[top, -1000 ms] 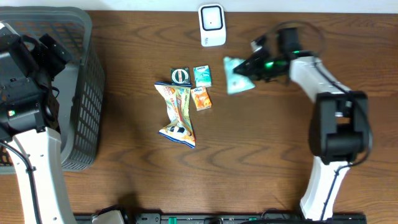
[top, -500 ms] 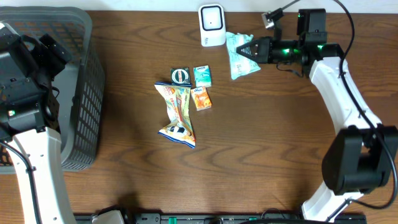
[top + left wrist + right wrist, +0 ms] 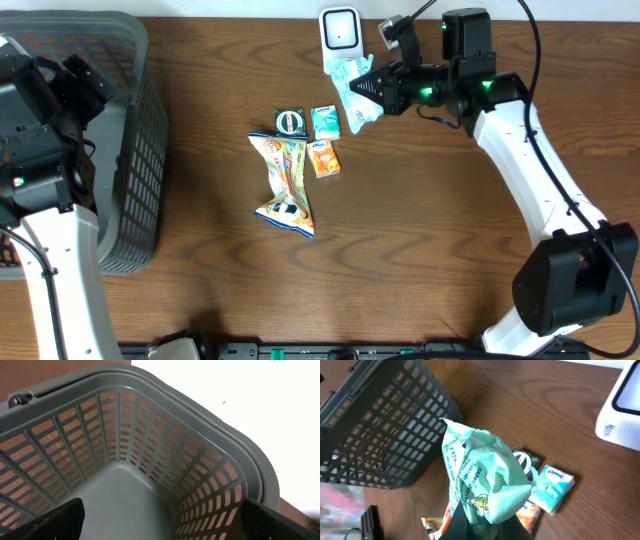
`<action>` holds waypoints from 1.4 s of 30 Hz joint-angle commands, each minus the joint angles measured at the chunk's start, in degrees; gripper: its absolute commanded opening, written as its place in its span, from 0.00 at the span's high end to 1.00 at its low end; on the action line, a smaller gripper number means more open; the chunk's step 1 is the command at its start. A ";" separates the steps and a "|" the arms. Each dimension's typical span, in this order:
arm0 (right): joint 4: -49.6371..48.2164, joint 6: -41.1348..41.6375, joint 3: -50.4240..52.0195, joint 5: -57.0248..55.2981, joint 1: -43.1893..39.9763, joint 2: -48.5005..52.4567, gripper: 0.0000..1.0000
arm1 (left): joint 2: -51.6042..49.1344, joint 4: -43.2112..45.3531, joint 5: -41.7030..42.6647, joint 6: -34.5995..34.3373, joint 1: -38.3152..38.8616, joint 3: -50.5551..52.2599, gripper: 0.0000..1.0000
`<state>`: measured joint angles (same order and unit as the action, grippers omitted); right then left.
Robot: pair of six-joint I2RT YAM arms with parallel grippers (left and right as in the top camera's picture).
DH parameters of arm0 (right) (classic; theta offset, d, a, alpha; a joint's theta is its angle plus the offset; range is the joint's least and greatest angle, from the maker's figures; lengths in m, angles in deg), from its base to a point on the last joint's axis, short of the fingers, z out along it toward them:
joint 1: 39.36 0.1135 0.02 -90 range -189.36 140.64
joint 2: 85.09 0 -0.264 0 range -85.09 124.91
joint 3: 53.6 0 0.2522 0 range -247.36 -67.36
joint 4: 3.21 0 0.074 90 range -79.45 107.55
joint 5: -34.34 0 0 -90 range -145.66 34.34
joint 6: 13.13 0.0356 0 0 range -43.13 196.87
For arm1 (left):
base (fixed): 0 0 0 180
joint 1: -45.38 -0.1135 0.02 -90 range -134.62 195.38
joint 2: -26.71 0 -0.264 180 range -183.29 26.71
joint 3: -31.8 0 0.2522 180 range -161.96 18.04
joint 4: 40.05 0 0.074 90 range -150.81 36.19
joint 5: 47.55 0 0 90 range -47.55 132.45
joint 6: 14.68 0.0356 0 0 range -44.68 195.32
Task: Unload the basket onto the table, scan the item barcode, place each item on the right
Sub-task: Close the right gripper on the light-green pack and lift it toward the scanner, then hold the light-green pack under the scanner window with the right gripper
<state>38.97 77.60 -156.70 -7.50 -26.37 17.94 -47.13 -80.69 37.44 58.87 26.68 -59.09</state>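
Overhead: I see right gripper (image 3: 372, 90) pinching green packet (image 3: 348, 85), top centre, just below white scanner (image 3: 340, 40). Left wrist: left gripper (image 3: 162, 522) spread wide over grey basket (image 3: 150, 435). Right wrist: packet mid-frame, scanner upper right.

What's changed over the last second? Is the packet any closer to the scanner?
The right gripper, shut on the pale green packet, carried it left and toward the far edge, right up to the white scanner. Nothing was grabbed or released. The left gripper, open over the grey basket, and the snack bag mid-table stayed put.
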 commanded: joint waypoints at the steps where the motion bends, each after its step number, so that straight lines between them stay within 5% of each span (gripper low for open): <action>1: -0.37 -0.42 0.11 -1.20 0.04 -1.03 0.99 | -0.02 -0.04 -0.13 0.57 -0.26 -0.90 0.02; 42: 2.64 3.54 0.11 -14.86 0.24 -1.01 0.99 | -0.02 -0.04 -0.13 0.57 -0.26 -0.90 0.02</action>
<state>41.09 80.42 -156.70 -19.32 -26.37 17.94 -47.13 -80.69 37.44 58.87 26.68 -59.09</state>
